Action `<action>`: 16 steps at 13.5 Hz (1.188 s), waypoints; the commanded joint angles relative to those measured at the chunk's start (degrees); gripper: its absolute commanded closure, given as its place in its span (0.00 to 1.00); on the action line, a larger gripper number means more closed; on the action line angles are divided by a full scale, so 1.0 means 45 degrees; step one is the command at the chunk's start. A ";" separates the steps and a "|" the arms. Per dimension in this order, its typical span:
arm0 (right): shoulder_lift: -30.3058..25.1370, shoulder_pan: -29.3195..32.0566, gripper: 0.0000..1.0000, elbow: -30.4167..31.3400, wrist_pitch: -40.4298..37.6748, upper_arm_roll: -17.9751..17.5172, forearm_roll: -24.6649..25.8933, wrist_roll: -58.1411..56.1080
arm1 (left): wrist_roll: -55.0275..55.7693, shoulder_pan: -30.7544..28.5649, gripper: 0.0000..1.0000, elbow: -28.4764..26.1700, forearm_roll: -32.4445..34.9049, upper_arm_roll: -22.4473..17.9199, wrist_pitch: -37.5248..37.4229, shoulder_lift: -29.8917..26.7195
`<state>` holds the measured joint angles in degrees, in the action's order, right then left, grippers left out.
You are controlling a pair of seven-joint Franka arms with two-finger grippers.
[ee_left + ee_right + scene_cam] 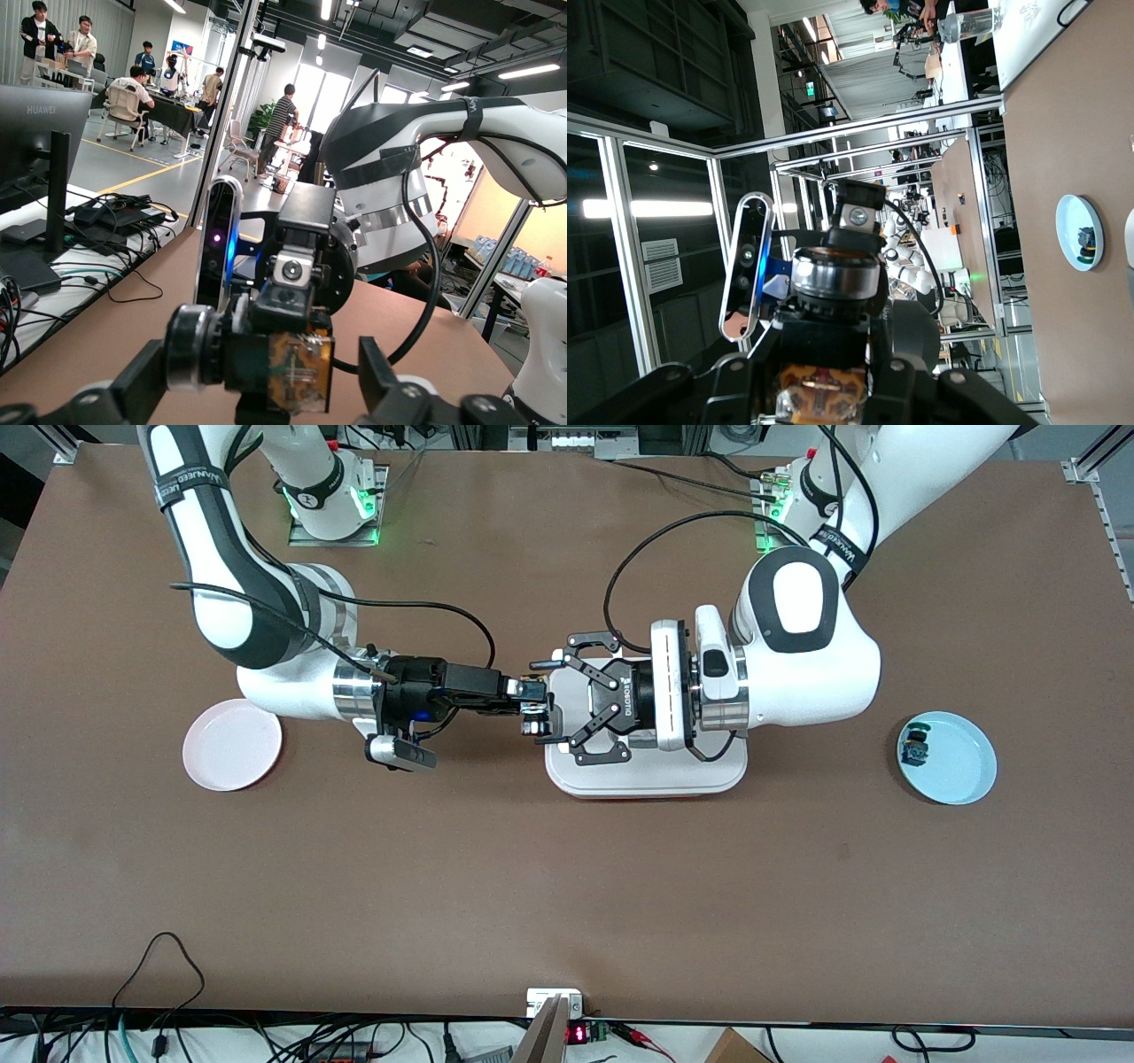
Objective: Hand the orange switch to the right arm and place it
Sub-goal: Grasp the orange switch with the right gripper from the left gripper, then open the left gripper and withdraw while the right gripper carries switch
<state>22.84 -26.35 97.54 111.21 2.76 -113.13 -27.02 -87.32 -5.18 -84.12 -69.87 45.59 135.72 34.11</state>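
Between both grippers, orange switch, black body, amber cap

"ROBOTIQ" stands in white on the body of the right gripper. "HUAWEI" stands on the back of a monitor in the left wrist view. The arm bands' lettering cannot be read with certainty.

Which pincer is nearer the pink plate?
Left. The right pincer is mid-table over the white tray's edge; the left pincer is on the side toward the pink plate.
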 commanded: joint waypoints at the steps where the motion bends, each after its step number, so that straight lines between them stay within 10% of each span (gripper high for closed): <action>1: -0.0192 0.0094 1.00 0.0024 -0.0006 0.0090 -0.0192 -0.0167 | 0.0088 -0.0195 0.00 -0.0272 -0.0449 0.0085 -0.0041 -0.0314; 10: 0.0100 0.1871 1.00 -0.0638 -0.1938 0.0110 0.2031 0.0320 | 0.1235 -0.1953 0.00 -0.0545 0.1810 -0.0091 -0.4140 -0.0315; 16: 0.0297 0.3080 1.00 -0.2124 -0.2813 0.0110 0.6520 0.2195 | 0.6659 -0.2208 0.00 -0.0526 0.6281 -0.0091 -0.6698 -0.0510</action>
<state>23.43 -15.23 90.68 102.04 3.76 -88.93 -19.69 -65.04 -14.17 -85.56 -46.73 44.99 108.77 33.95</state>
